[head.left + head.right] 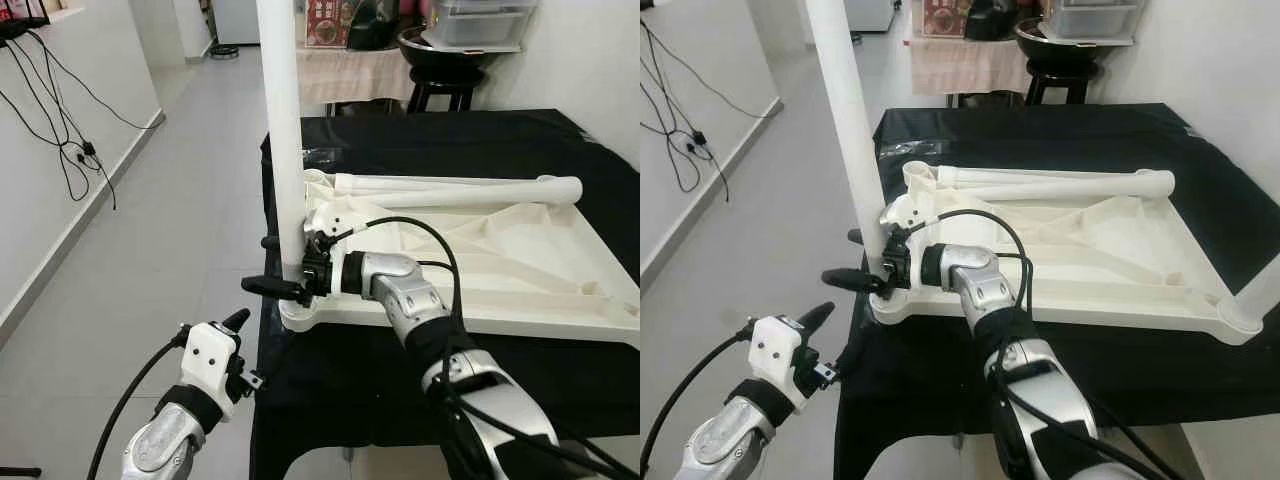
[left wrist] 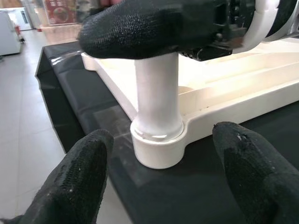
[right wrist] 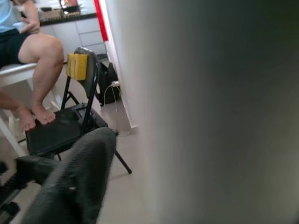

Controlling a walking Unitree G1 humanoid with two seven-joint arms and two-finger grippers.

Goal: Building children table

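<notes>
An upside-down white tabletop [image 1: 520, 270] lies on a black-covered table [image 1: 440, 135]. A white leg [image 1: 282, 130] stands upright in its near-left corner socket [image 2: 158, 147]. My right gripper [image 1: 283, 265] is open around this leg just above the socket, one black finger [image 1: 270, 287] in front and one behind. My left gripper [image 1: 246, 350] hangs open beside the table's near-left corner, its fingers [image 2: 91, 179] pointing at the socket without touching it. A second white leg [image 1: 460, 190] lies across the tabletop's far side. Another leg [image 1: 1262, 288] stands at the near-right corner.
Tiled floor [image 1: 180, 220] stretches to the left, with cables [image 1: 70, 150] hanging on the wall. Behind the table stands a black stool [image 1: 440, 90] with a bowl and a plastic box. The right wrist view catches a person's legs [image 3: 42, 60] and a black folding chair [image 3: 70, 126].
</notes>
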